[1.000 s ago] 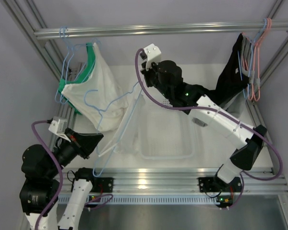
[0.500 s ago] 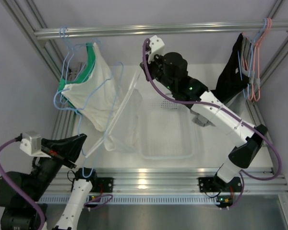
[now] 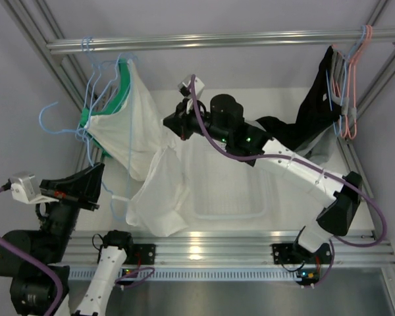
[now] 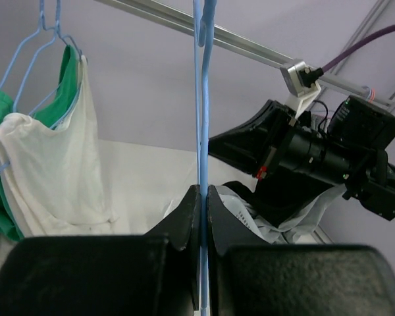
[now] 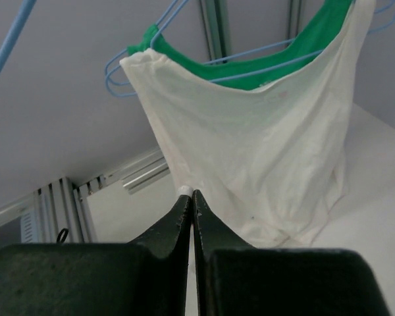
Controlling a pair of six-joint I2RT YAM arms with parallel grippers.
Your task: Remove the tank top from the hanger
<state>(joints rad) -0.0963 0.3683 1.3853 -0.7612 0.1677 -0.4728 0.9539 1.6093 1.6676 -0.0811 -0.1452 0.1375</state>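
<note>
My left gripper (image 3: 97, 174) (image 4: 202, 191) is shut on the thin light-blue wire of the hanger (image 3: 66, 128) (image 4: 202, 112), at the left of the top view. The hanger's hook points left and its lower wire runs down near the cloth's left edge. The white tank top (image 3: 159, 197) hangs as a loose sheet from my right gripper (image 3: 172, 125) (image 5: 187, 194). That gripper is shut, with a small white fold (image 5: 184, 190) showing at its tips. In the left wrist view black and grey garments bunch under the right arm. Whether the tank top still catches on the hanger is hidden.
A larger cream-white garment (image 3: 128, 122) (image 5: 263, 145) over a green one (image 3: 122, 72) hangs on blue hangers from the rail (image 3: 217, 41). A white mesh basket (image 3: 250, 214) lies mid-table. A black garment (image 3: 316, 105) and a pink hanger (image 3: 351, 92) hang at the right.
The left arm has pulled the hanger back and to the left. The right gripper has moved left with the tank top, which now hangs down as a sheet.
</note>
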